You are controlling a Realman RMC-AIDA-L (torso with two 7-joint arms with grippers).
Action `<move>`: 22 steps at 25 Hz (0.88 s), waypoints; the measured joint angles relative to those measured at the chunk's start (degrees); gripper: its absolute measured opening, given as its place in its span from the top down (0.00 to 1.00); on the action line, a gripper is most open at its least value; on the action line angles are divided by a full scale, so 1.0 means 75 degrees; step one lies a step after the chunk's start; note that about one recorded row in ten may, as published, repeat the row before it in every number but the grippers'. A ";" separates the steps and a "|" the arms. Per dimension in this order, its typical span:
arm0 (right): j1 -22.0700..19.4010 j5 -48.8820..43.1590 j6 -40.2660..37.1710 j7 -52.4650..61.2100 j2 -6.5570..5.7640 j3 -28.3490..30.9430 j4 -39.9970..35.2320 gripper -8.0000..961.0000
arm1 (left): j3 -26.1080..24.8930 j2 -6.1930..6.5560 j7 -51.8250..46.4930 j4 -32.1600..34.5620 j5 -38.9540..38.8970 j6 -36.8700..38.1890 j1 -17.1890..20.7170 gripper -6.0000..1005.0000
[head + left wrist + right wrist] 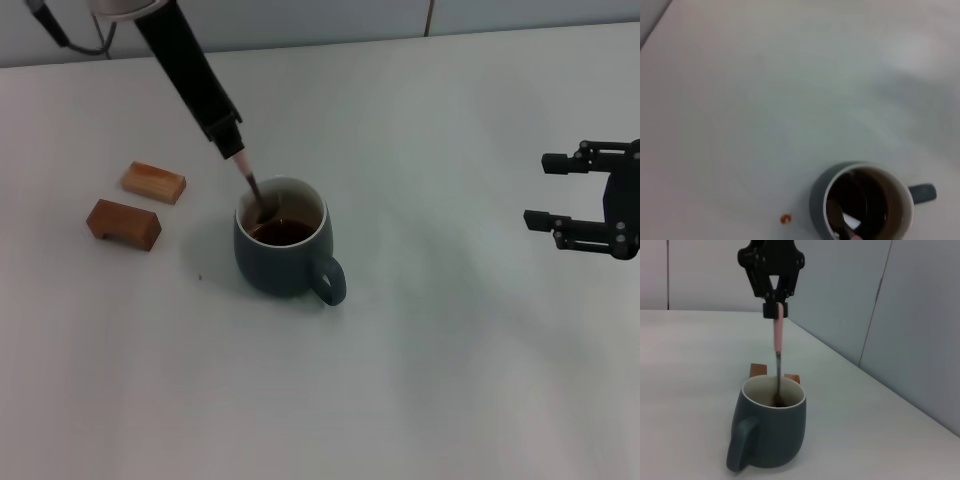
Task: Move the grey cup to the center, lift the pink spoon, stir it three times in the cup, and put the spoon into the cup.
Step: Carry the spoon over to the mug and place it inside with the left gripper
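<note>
**Spoon held upright in the coffee mug**

The left gripper [229, 141] is clenched on the pale pink handle of the pink spoon [250, 183], its two black fingers pinching the handle's upper end. In the right wrist view the same gripper [775, 311] hangs directly above the mug with the spoon [778, 360] dropping almost straight down from it. The spoon's grey metal neck and bowl reach into the dark brown liquid, close to the inner wall at about 10 o'clock of the mug's opening in the head view.

The grey cup [282, 250] stands upright on the white table [450, 360], near the middle of the head view, its loop handle pointing toward 4 o'clock. The left wrist view looks down into the cup [862, 202] and shows the spoon's bowl [836, 214] in the liquid; a small orange-brown spot [785, 218] lies on the table just beside the cup.

Two brown wooden blocks [139, 203] lie at roughly 9 o'clock from the cup, apart from it and near one another.

The right gripper [580, 200] hovers well away at 3 o'clock, fingers spread and grasping nothing.
</note>
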 joint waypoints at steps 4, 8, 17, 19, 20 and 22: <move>0.0015 0.0003 -0.0001 0.0000 0.0000 0.0000 -0.0001 0.32 | 0.0001 -0.0008 0.0024 -0.0132 0.0058 0.0183 0.0002 0.86; 0.0025 0.0006 0.0001 0.0000 0.0000 0.0000 -0.0003 0.32 | -0.0005 -0.0018 0.0081 -0.0193 0.0006 0.0330 -0.0001 0.86; 0.0033 0.0012 0.0015 0.0000 0.0000 0.0000 -0.0003 0.32 | -0.0001 -0.0052 0.0116 -0.0196 -0.0322 0.0327 -0.0068 0.86; 0.0033 0.0012 0.0021 0.0000 0.0000 -0.0001 -0.0003 0.32 | 0.0000 -0.0053 0.0117 -0.0195 -0.0408 0.0285 -0.0084 0.86; 0.0035 0.0012 0.0023 0.0000 0.0000 0.0000 -0.0003 0.32 | 0.0001 -0.0054 0.0117 -0.0192 -0.0438 0.0225 -0.0109 0.86; 0.0041 0.0012 0.0027 0.0000 0.0000 0.0000 -0.0003 0.32 | -0.0003 -0.0055 0.0117 -0.0191 -0.0441 0.0144 -0.0143 0.86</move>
